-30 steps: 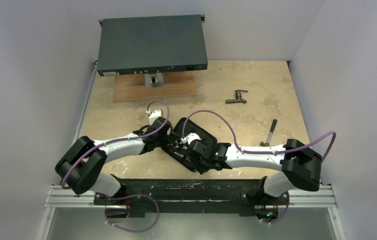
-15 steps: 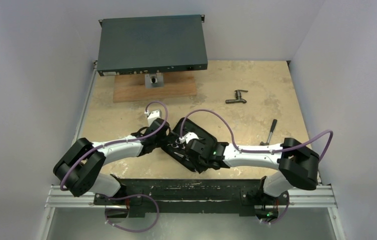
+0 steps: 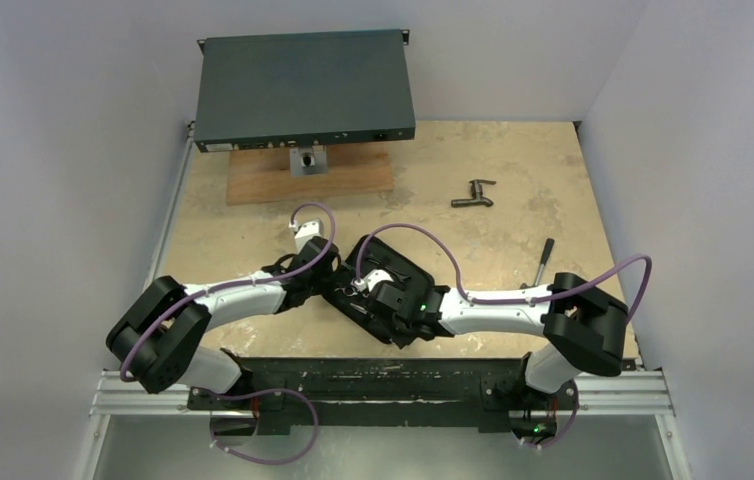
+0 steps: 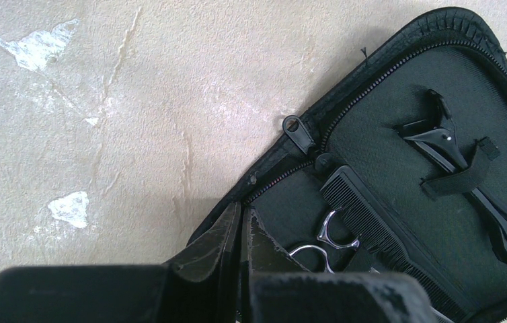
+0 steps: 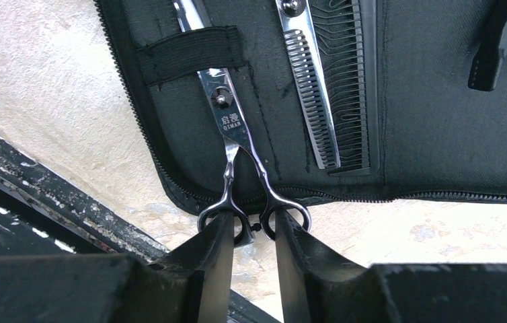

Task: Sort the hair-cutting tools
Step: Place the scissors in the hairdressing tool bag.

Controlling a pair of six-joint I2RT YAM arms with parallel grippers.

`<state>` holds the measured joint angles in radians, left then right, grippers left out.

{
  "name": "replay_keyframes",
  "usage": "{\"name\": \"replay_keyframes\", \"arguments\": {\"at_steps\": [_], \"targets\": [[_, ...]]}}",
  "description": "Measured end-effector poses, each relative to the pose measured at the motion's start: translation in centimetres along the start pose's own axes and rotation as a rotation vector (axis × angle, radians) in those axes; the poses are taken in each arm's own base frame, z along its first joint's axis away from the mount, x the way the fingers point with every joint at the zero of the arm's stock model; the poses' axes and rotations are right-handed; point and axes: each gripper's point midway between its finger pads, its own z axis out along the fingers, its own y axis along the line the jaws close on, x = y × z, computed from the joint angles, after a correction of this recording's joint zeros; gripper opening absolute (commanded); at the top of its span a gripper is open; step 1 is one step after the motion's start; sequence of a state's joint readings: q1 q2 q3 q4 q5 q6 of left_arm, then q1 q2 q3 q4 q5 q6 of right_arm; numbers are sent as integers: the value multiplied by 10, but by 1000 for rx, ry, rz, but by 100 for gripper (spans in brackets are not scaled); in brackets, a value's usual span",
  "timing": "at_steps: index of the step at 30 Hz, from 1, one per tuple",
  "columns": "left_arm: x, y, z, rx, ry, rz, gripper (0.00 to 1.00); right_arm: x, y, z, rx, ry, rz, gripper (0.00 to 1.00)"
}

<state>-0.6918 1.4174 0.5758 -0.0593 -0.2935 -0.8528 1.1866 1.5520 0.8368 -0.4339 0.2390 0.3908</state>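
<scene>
Right wrist view looked down on an open black zip case (image 5: 425, 134) lying on the tabletop (image 5: 49, 101). Silver scissors (image 5: 230, 114) lay inside it, the blades tucked under an elastic strap (image 5: 190, 50) and the two finger rings hanging just past the zipped rim. The right fingers (image 5: 214, 256) stood a narrow gap apart with their tips right at those rings. Whether they had the handles clamped could not be told. Just beside the scissors lay thinning shears (image 5: 311, 101) with a toothed blade, resting against a black comb (image 5: 352, 81).

Left wrist view showed the left fingers (image 4: 204, 259) pressed together at the case's rim, near the zipper pull (image 4: 294, 128). Whether any fabric was pinched between them was unclear. The comb ran diagonally across the lining with silver finger rings just beside it. A black clip (image 4: 466, 168) sat farther in, held down by its own strap.

Top external view had both arms reaching to the case at the near middle of the tabletop. A small hammer (image 3: 543, 255) and a T-shaped fitting (image 3: 473, 193) lay to the right, well apart from the case. A dark flat box (image 3: 303, 85) sat on a wooden board (image 3: 313, 180) at the far edge.
</scene>
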Motion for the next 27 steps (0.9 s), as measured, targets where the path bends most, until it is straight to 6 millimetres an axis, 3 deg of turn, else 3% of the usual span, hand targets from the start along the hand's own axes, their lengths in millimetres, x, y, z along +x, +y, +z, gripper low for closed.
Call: {"name": "replay_keyframes", "arguments": {"at_steps": [10,27], "targets": [[1,-1,1,8,4,-4,0,-5,2,-3,-6,3,-36,0],[2,-5,6,39,-11,-14,0,-12,20,3,-84,71,-126,0]]}}
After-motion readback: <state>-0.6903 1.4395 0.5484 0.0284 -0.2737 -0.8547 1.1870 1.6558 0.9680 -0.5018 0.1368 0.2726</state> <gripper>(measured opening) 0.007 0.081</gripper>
